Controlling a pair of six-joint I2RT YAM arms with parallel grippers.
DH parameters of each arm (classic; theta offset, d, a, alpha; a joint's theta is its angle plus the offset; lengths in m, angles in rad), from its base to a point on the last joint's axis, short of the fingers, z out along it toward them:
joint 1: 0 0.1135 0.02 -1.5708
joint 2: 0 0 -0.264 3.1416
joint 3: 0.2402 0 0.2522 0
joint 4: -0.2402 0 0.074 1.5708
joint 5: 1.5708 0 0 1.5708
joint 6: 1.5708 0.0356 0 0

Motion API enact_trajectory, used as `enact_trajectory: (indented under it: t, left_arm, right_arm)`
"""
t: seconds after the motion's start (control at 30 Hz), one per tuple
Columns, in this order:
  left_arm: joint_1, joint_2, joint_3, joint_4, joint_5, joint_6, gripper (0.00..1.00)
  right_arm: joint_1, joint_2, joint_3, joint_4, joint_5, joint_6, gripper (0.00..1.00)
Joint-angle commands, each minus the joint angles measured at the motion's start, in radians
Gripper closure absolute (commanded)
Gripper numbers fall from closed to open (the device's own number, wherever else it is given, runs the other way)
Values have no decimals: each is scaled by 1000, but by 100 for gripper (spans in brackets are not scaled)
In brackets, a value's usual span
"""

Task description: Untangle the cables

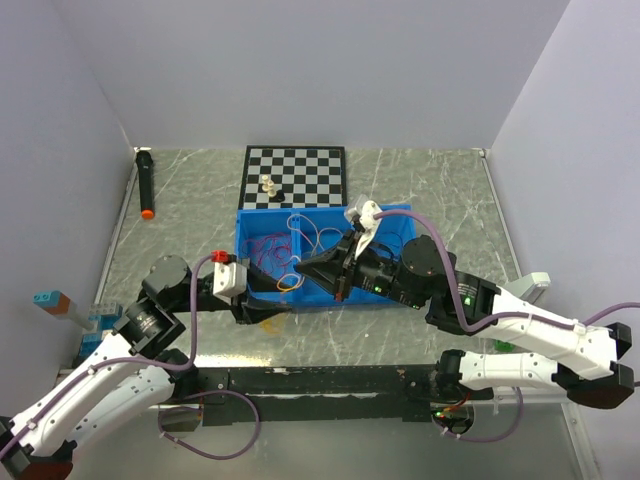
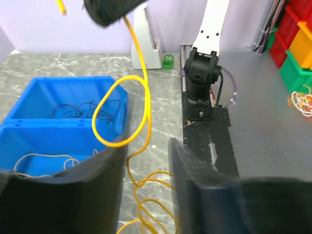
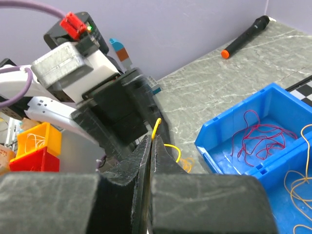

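A yellow cable (image 2: 146, 97) hangs from my right gripper (image 3: 153, 141), which is shut on its upper end (image 3: 156, 126). The cable loops down between the fingers of my left gripper (image 2: 146, 146), which is open, and hangs tangled in the air below it. In the top view both grippers, right (image 1: 304, 267) and left (image 1: 258, 308), meet at the front of the blue bin (image 1: 325, 303). In the bin lie a red-magenta cable (image 1: 268, 250) (image 3: 258, 134), an orange one (image 1: 310, 235) (image 2: 44, 158) and a dark one (image 2: 83, 111).
A chessboard (image 1: 310, 160) with small pieces (image 1: 268, 185) lies behind the bin. A black microphone with an orange tip (image 1: 146, 185) lies at the far left. Coloured bins (image 2: 297, 48) stand off the table to the side. The black base plate (image 1: 320, 380) runs along the near edge.
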State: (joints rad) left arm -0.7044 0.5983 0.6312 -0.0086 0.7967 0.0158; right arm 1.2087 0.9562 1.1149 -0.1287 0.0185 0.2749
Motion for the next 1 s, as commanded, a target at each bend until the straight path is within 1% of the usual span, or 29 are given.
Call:
enact_trajectory:
  t: [0.0, 0.03, 0.07, 0.23, 0.27, 0.37, 0.4, 0.43, 0.5, 0.53, 0.57, 0.6, 0.63, 0.7, 0.73, 0.8, 0.97]
  left_arm:
    - [-4, 1, 22, 78, 55, -102, 68]
    - [-4, 1, 19, 81, 65, -99, 77]
    - [-6, 1, 16, 78, 68, -91, 81]
    - [-4, -14, 4, 41, 58, -34, 76]
    - [-3, -15, 2, 41, 53, -28, 78]
    - [-4, -26, 5, 36, 24, -28, 95]
    - [-3, -29, 10, 32, 18, 11, 97]
    - [-3, -29, 13, 24, 13, 21, 99]
    - [-3, -34, 19, 15, 9, 23, 98]
    - [-3, -34, 19, 13, 9, 23, 95]
    - [-3, -35, 18, 13, 10, 19, 88]
    - [-3, -35, 18, 16, 13, 16, 62]
    - [-3, -37, 15, 21, 15, 9, 51]
    - [-3, -38, 2, 41, 15, -10, 39]
    - [-3, -35, -2, 48, 16, -8, 35]
    - [-1, -35, -10, 62, 12, -10, 34]
    - [-3, -35, -18, 78, 15, -8, 40]
  right_arm:
    - [6, 10, 65, 18, 3, -16, 100]
    - [6, 12, 69, 17, 8, -20, 100]
    - [6, 12, 78, 12, 14, -26, 100]
    - [8, 4, 132, -12, 43, -77, 100]
    - [6, 4, 147, -20, 47, -88, 100]
    - [6, 7, 206, -55, 61, -124, 100]
    - [6, 9, 226, -69, 67, -140, 100]
    - [6, 9, 238, -78, 75, -152, 100]
    - [6, 1, 258, -92, 90, -172, 100]
    - [6, -4, 261, -95, 93, -178, 100]
    - [6, -7, 266, -98, 100, -183, 100]
    - [6, -10, 269, -101, 101, -184, 100]
    - [6, -11, 270, -100, 101, -184, 100]
    - [6, -10, 276, -103, 94, -181, 100]
    - [6, -8, 283, -101, 89, -183, 100]
    - [6, -4, 290, -100, 81, -180, 100]
    - [6, 10, 310, -92, 67, -183, 100]
